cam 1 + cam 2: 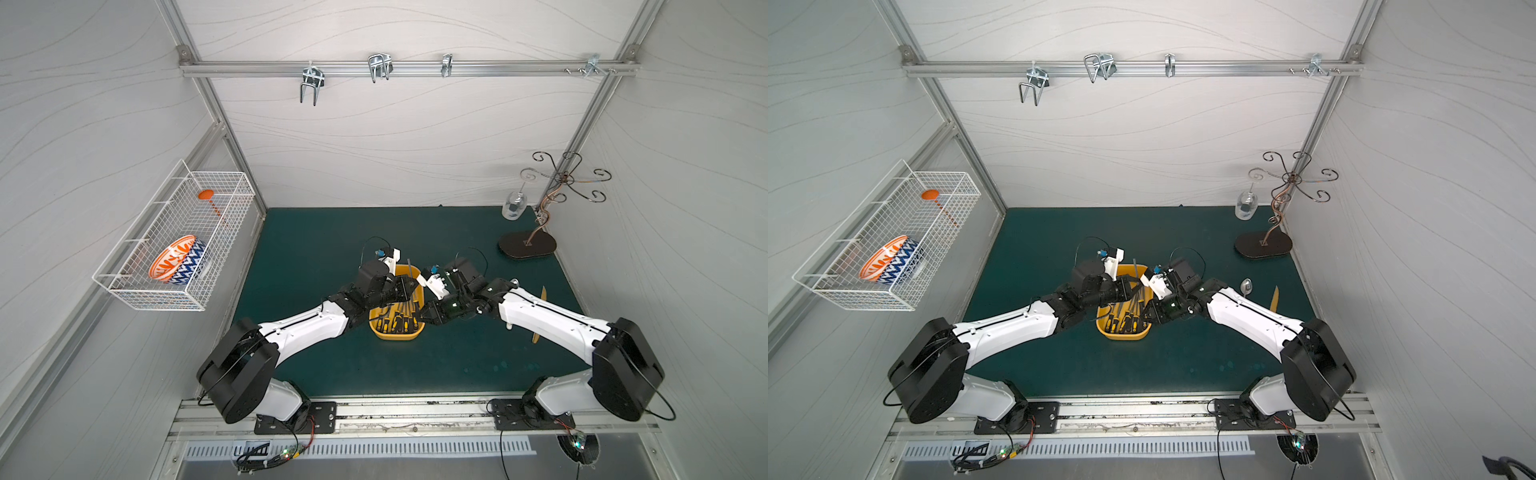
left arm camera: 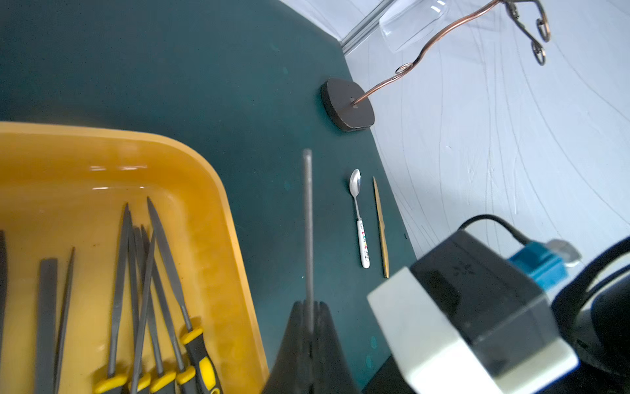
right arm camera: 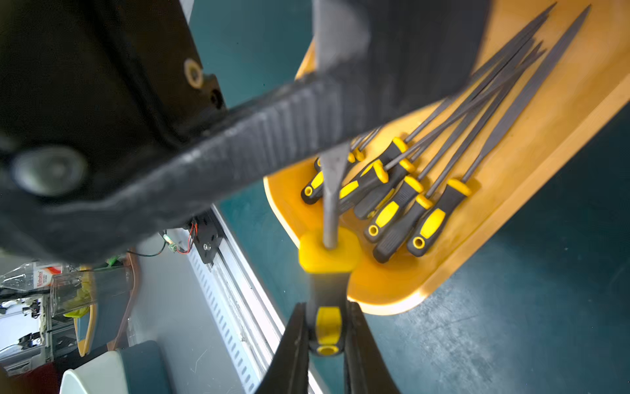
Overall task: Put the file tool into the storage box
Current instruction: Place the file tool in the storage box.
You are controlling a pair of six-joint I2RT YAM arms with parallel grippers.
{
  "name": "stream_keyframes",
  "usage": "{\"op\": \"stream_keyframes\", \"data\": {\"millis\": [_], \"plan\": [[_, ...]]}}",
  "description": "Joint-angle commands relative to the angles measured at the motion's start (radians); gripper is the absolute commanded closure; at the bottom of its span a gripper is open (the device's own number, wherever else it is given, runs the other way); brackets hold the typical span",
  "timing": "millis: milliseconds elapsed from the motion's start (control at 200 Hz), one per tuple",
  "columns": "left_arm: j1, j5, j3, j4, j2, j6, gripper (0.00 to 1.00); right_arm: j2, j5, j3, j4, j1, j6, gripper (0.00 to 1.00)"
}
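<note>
The file tool is held in the air at the right edge of the yellow storage box (image 1: 398, 335) (image 1: 1121, 336). My right gripper (image 3: 326, 327) is shut on its black and yellow handle (image 3: 326, 269). My left gripper (image 2: 309, 303) is shut on its grey shaft (image 2: 308, 221), which sticks out past the fingertips. In the right wrist view a left finger (image 3: 272, 129) crosses the shaft above the box (image 3: 531, 143). Both top views show the two grippers (image 1: 409, 291) (image 1: 428, 313) meeting over the box, and the shaft tip (image 1: 1136, 268) points toward the back.
Several black and yellow files (image 3: 426, 204) lie in the box. A spoon (image 2: 360, 218) and a thin golden blade (image 2: 381, 225) lie on the green mat at the right. A scrolled metal stand (image 1: 527, 245) and a glass (image 1: 513, 205) are back right. A wire basket (image 1: 174, 241) hangs on the left wall.
</note>
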Motion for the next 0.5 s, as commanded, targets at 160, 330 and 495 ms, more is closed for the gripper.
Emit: {"op": "stream_keyframes", "data": {"millis": [160, 330, 495], "plan": [[0.022, -0.143, -0.014, -0.130, 0.016, 0.055, 1.00, -0.021, 0.090, 0.026, -0.027, 0.000, 0.025, 0.64], [-0.015, -0.242, 0.056, -0.328, 0.086, 0.142, 1.00, -0.027, 0.187, 0.008, -0.019, -0.003, 0.059, 0.63], [-0.044, -0.248, 0.091, -0.341, 0.115, 0.178, 0.78, -0.033, 0.247, -0.004, -0.020, -0.024, 0.084, 0.62]]}}
